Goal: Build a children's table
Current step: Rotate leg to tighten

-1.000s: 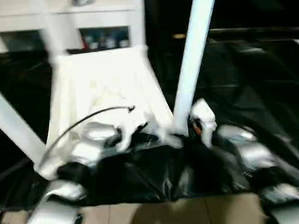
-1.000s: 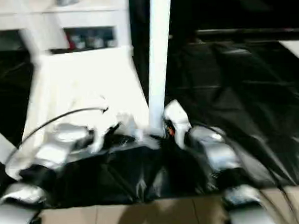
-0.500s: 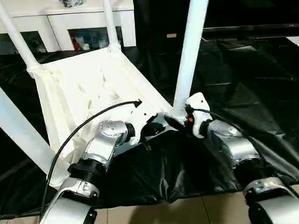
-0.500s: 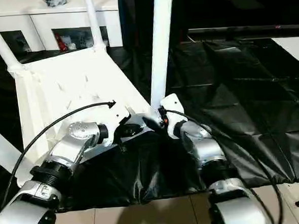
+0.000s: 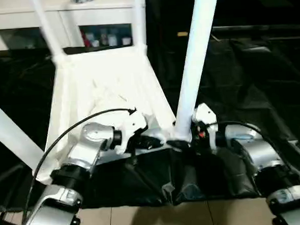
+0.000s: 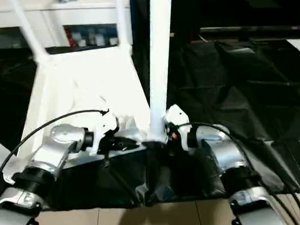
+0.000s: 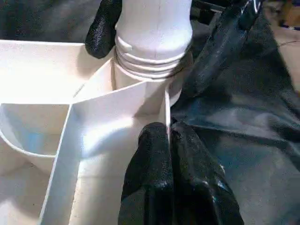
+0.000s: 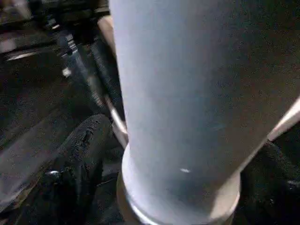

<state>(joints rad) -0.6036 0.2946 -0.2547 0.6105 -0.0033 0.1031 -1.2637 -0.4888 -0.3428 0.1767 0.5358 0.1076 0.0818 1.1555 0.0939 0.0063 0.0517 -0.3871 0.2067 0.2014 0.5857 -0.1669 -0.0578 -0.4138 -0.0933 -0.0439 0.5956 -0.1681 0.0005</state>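
The children's table lies upside down on a black sheet, its white ribbed top (image 5: 102, 79) facing up with legs standing in the corner sockets. The near right leg (image 5: 195, 64) rises from its socket (image 7: 154, 61). My left gripper (image 7: 168, 136) is shut on the thin rim wall of the top right beside that socket, also seen from above (image 5: 159, 141). My right gripper (image 8: 187, 140) is open, one black finger (image 8: 75, 164) on each side of the leg's base, reaching in from the right (image 5: 185, 141).
Two far legs (image 5: 45, 27) (image 5: 139, 16) and a near left leg (image 5: 8, 131) stand up from the top. A white cabinet (image 5: 103, 18) with glass doors stands behind. The black sheet (image 5: 249, 76) spreads to the right, with tiled floor (image 5: 146, 220) at its near edge.
The whole picture has shifted and steadied, so the camera moved. Both grippers stay at the same near right corner of the table top.
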